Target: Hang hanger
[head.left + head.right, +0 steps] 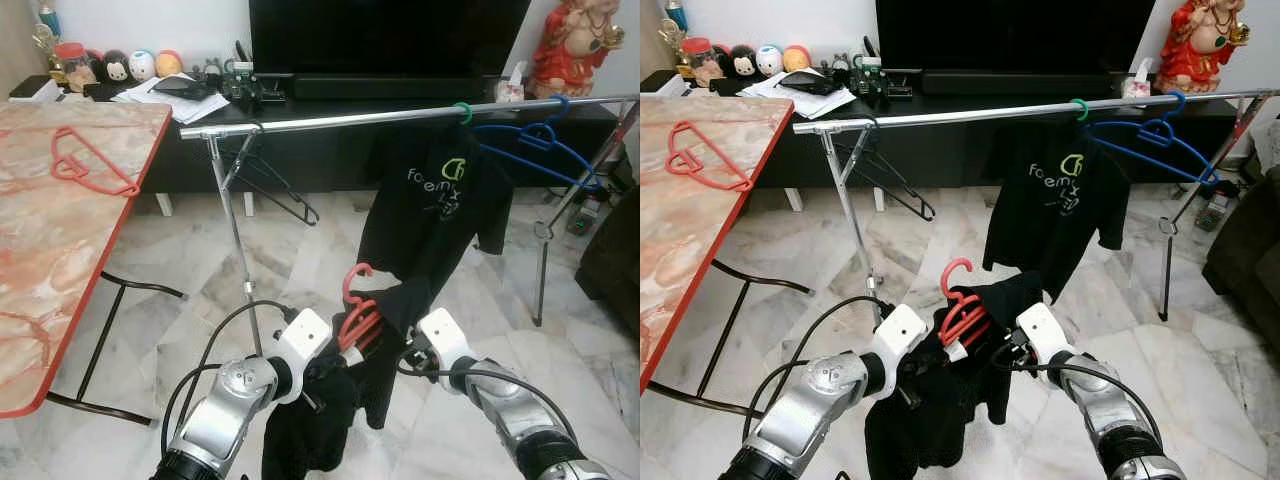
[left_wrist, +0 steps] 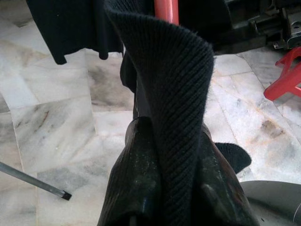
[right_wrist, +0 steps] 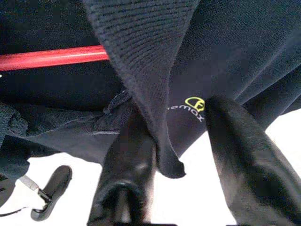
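From the left eye view, the red hanger (image 1: 356,308) carrying a black knitted garment (image 1: 330,410) sits low between the two arms, its hook pointing up, well below the metal rail (image 1: 400,117) of the clothes rack; doing this step well means, by my reading, lifting both arms evenly so the hook rises above the rail, choosing the bare stretch left of the black printed T-shirt (image 1: 435,205) and the blue hangers (image 1: 535,145), and only slackening once the hook sits over the bar. A second red hanger (image 1: 88,165) lies on the marble-patterned desk (image 1: 40,300) at the left. The right eye view shows the same: the left tool (image 1: 925,375) is buried in the dark cloth beside the hanger, the right tool (image 1: 1005,355) reaches in from the other side. In the left wrist view, the left tool's fingers (image 2: 136,188) are pressed together on a fold of ribbed black knit, the red bar just beyond. In the right wrist view, the right tool's fingers (image 3: 129,165) stand spread, one touching a hanging fold of knit, the other apart from it; whether anything is truly gripped I cannot tell.
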`<state>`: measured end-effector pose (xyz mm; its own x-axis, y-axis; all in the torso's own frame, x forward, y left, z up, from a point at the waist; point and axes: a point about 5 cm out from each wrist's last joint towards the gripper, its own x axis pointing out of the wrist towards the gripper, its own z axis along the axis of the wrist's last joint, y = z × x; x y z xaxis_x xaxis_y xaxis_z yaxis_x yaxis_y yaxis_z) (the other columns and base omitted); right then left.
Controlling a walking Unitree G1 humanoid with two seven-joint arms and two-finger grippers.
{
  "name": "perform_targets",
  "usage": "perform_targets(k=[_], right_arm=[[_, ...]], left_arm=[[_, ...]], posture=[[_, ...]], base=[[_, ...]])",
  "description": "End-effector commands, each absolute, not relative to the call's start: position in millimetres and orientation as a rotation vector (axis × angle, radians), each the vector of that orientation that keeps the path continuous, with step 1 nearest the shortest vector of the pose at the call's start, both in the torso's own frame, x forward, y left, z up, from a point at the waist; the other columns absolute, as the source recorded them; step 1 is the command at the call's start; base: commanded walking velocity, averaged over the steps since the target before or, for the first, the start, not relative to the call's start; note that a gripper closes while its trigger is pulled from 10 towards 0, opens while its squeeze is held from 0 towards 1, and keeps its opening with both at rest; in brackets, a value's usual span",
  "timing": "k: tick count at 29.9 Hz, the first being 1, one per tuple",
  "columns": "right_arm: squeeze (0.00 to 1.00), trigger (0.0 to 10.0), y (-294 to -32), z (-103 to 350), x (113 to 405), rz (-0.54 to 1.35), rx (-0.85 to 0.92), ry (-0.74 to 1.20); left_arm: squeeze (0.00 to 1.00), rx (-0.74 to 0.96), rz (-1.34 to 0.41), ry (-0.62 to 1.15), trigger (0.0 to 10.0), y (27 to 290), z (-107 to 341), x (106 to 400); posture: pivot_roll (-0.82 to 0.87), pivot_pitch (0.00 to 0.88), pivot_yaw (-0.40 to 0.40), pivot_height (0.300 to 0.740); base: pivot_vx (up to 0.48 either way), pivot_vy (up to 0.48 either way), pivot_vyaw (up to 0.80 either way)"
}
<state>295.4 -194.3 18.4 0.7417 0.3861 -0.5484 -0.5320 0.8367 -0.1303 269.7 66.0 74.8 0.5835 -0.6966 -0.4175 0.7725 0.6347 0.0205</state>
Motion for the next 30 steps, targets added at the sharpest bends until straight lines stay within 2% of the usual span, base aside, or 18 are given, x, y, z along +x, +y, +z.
perform_targets(k=[1, 20, 30], right_arm=[[0.0, 0.0, -197.3, 22.3, 299.6, 0.489, -0.284, 0.519], [0.0, 0.0, -196.6, 23.6, 302.4, 0.489, -0.303, 0.512], [0.0, 0.0, -198.6, 26.7, 304.9, 0.498, -0.35, 0.51]], left_arm=[[0.0, 0.198, -0.882, 0.331, 10.0, 61.5, 91.3, 274.4], [0.0, 0.215, -0.902, 0.337, 10.0, 63.7, 91.6, 272.4], [0.0, 0.411, -1.044, 0.432, 10.0, 92.2, 80.0, 260.2]], posture=[[-0.03, 0.0, -0.047, 0.74], [-0.02, 0.0, -0.049, 0.74], [-0.02, 0.0, -0.045, 0.74]], base=[[0.0, 0.0, 0.0], [0.0, 0.0, 0.0], [0.0, 0.0, 0.0]])
